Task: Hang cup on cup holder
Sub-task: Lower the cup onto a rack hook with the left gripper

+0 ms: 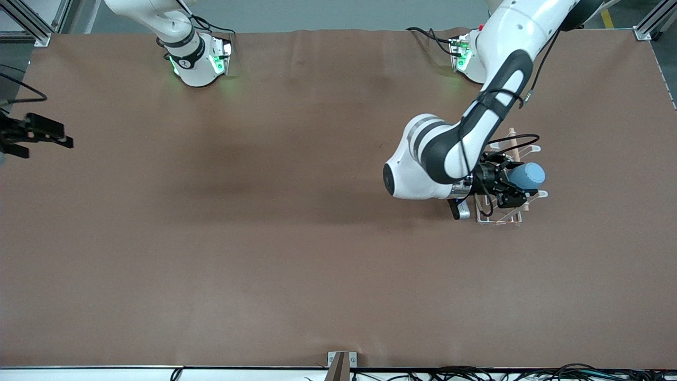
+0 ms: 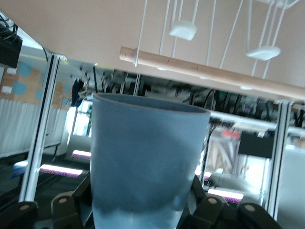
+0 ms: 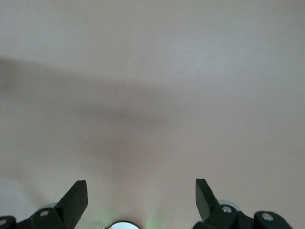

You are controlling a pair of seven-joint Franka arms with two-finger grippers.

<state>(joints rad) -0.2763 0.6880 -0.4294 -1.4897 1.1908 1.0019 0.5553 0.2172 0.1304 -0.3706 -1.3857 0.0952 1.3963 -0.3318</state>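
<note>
The cup (image 1: 529, 176) is upside down in the air, gripped by the left gripper (image 1: 509, 185), whose fingers are closed on it — directly over the cup holder (image 1: 505, 211). In the left wrist view the cup (image 2: 147, 162) fills the middle, with the holder's wooden rod (image 2: 214, 71) at about twelve o'clock of it. The holder stands on the brown table (image 1: 264, 238) toward the left arm's end. The right gripper (image 1: 37, 135) is moving over the table's edge at the right arm's end, its fingers (image 3: 76, 200) spread apart — holding nothing.
</note>
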